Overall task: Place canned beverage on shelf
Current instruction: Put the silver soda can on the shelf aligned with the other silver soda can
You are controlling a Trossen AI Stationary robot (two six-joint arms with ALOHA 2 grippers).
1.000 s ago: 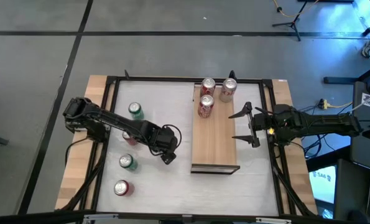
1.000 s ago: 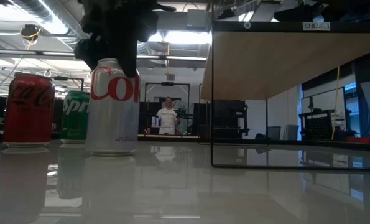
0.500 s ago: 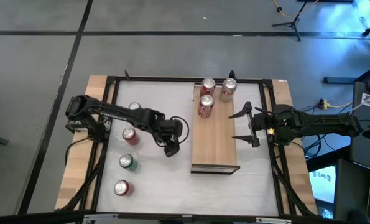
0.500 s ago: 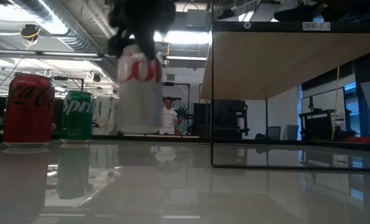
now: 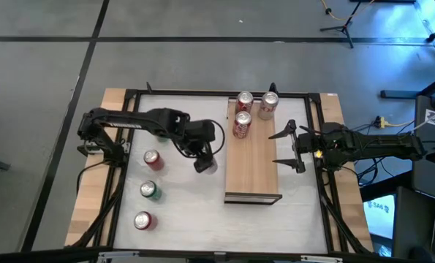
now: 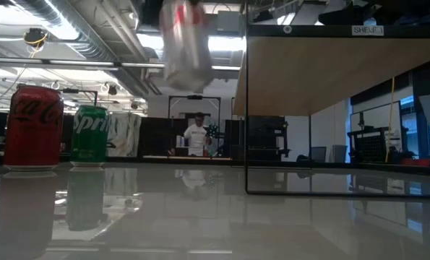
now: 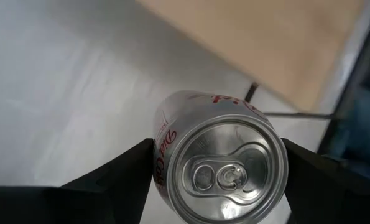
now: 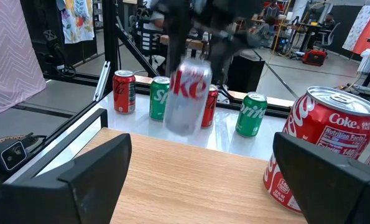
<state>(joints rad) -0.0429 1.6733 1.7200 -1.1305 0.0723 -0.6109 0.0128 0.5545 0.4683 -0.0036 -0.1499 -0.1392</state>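
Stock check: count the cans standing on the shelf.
3, all at the shelf's far end: two cans side by side, a third can just before them. None seems hidden.

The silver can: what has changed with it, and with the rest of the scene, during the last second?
The left gripper, shut on the silver can, has lifted it off the table and carried it toward the shelf. The right gripper stayed open beside the shelf. The three cans on the shelf and the other table cans did not move.
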